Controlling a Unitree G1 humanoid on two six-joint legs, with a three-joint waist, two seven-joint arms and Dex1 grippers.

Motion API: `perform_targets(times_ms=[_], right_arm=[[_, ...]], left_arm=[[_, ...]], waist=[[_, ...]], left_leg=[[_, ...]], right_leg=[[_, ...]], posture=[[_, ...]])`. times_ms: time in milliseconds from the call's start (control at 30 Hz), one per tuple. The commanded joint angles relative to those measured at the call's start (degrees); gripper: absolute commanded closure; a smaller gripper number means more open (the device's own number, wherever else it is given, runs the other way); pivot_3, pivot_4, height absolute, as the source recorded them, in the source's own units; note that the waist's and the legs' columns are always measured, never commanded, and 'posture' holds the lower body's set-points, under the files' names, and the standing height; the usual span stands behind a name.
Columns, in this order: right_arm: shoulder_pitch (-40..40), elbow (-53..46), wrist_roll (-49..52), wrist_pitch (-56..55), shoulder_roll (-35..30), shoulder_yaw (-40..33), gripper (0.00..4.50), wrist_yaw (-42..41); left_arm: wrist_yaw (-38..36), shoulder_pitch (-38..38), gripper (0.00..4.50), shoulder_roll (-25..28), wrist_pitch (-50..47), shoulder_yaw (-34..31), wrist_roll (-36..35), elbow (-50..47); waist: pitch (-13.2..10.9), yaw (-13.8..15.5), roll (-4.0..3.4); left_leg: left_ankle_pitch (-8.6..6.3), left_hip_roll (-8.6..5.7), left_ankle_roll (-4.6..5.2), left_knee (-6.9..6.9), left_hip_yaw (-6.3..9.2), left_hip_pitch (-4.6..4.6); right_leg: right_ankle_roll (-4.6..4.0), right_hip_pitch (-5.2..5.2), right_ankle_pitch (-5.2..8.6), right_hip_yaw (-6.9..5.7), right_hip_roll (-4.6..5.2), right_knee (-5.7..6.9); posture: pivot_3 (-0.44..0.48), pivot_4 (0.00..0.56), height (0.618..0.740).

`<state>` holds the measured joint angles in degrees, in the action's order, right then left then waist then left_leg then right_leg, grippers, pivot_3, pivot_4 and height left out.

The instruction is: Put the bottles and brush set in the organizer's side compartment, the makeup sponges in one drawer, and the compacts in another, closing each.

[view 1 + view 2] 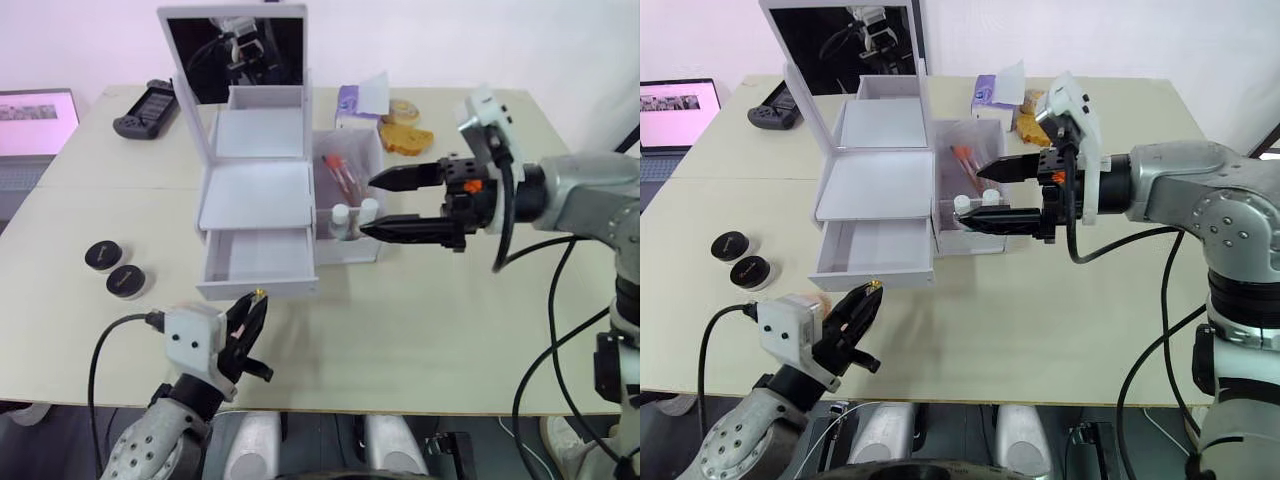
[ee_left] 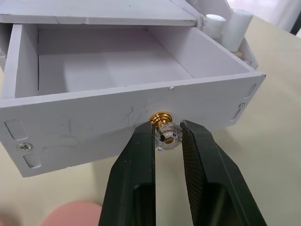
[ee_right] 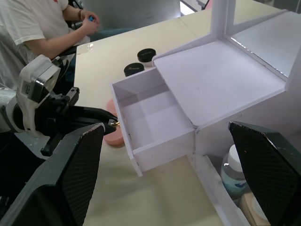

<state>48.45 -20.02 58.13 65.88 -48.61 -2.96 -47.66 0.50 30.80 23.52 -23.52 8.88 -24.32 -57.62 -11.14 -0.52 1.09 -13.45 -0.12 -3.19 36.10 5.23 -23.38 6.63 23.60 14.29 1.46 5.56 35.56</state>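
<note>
On the worktop (image 1: 420,330) the white organizer (image 1: 255,190) has its lower drawer (image 1: 258,262) pulled out and empty, and the left claw (image 2: 167,141) is pinched on the drawer's clear knob (image 2: 167,135), a grip the left wrist view shows plainly while the head views show just black fingers at the drawer front. The right claw (image 1: 385,205) hangs spread wide over the side compartment (image 1: 350,195), where two white-capped bottles (image 1: 355,215) stand at its near end. Two black compacts (image 1: 113,268) lie left of the organizer, and the right wrist view adds a pink sponge (image 3: 114,135) on the worktop beside the drawer and a seated person (image 3: 42,28) beyond the worktop's left edge.
</note>
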Motion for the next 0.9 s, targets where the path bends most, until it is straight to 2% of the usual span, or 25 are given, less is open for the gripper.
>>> perform_targets(times_ms=[33,67,300,333,367,567,667,767,833,900], right_arm=[[1.05,-0.6,-0.37,-1.21,0.17,-0.73,0.0,-0.58],[1.0,-0.61,-0.5,-1.3,0.16,-0.78,0.0,-0.68],[0.1,-0.63,-1.78,-2.97,-1.18,-0.94,0.0,-3.82],[-0.09,-0.56,-2.22,-3.64,-1.57,-0.8,0.0,-4.93],[-0.43,-0.36,-2.65,-4.47,-1.94,-0.65,0.0,-6.35],[-1.53,1.44,-6.91,-11.25,-3.09,0.94,0.0,-14.17],[-1.47,3.16,-10.35,-15.88,-4.28,2.63,0.0,-19.38],[-1.24,5.2,-12.55,-18.67,-4.96,3.39,0.0,-22.65],[-1.1,7.03,-14.72,-21.5,-5.34,3.78,0.0,-24.79],[-0.99,8.57,-16.86,-23.83,-5.72,4.29,0.0,-26.65]], left_arm=[[0.49,0.18,4.23,1.05,0.78,1.71,-1.25,-2.38],[0.7,0.03,4.23,1.26,0.63,1.56,-1.38,-2.38],[0.36,1.37,0.69,2.91,2.61,-1.08,-5.53,-2.38],[0.55,2.14,0.29,3.55,3.58,-1.47,-6.39,-2.38],[0.96,3.09,0.1,4.51,5.23,-1.8,-7.26,-2.38],[2.89,11.76,0.1,12.44,18.0,-3.98,-13.65,-2.38],[1.81,22.59,0.1,17.48,28.42,-7.43,-15.16,-2.38],[-1.03,34.42,0.1,18.84,33.39,-15.89,-16.62,-2.38],[-4.76,40.73,0.1,16.02,32.52,-25.22,-21.05,-1.43],[-8.79,42.74,0.1,13.79,31.81,-34.57,-27.63,3.61]], waist=[[0.0,0.02,0.0],[0.0,0.02,0.0],[0.0,-0.15,0.0],[0.0,-0.2,-0.01],[-0.01,-0.21,-0.01],[0.0,-0.22,-0.05],[-0.01,-0.26,-0.05],[-0.04,-0.32,-0.04],[-0.05,-0.36,-0.03],[-0.05,-0.39,-0.03]], left_leg=[[0.0,0.0,0.0,0.0,0.0,0.0],[0.0,0.0,0.0,0.0,0.0,0.0],[0.0,0.0,0.0,0.0,-0.01,0.01],[0.0,0.01,0.0,-0.01,-0.01,0.01],[0.0,0.0,0.0,-0.01,-0.01,0.02],[0.0,0.01,0.0,-0.01,-0.04,0.03],[-0.01,0.02,0.0,-0.02,-0.06,0.02],[-0.03,0.02,0.02,-0.05,-0.16,-0.01],[-0.04,0.02,0.03,-0.05,-0.2,-0.01],[-0.06,0.02,0.04,-0.02,-0.25,-0.03]], right_leg=[[0.0,0.0,0.0,0.0,0.0,0.0],[0.0,0.0,0.0,0.0,0.0,0.0],[0.0,0.01,0.0,0.0,0.0,0.02],[0.0,0.02,0.0,0.0,0.0,0.03],[0.0,0.02,0.0,0.0,0.0,0.03],[-0.01,0.03,-0.01,0.01,0.01,0.02],[-0.02,0.03,-0.01,0.02,0.02,-0.03],[-0.04,0.07,-0.02,0.04,0.04,-0.12],[-0.06,0.1,-0.03,0.05,0.06,-0.13],[-0.06,0.1,-0.02,0.06,0.06,-0.17]], posture=[[0.0,0.15,0.74],[0.0,0.15,0.74],[0.0,0.15,0.74],[0.0,0.15,0.74],[0.0,0.15,0.74],[0.0,0.15,0.74],[0.0,0.15,0.74],[0.0,0.15,0.74],[0.0,0.15,0.74],[0.0,0.15,0.74]])
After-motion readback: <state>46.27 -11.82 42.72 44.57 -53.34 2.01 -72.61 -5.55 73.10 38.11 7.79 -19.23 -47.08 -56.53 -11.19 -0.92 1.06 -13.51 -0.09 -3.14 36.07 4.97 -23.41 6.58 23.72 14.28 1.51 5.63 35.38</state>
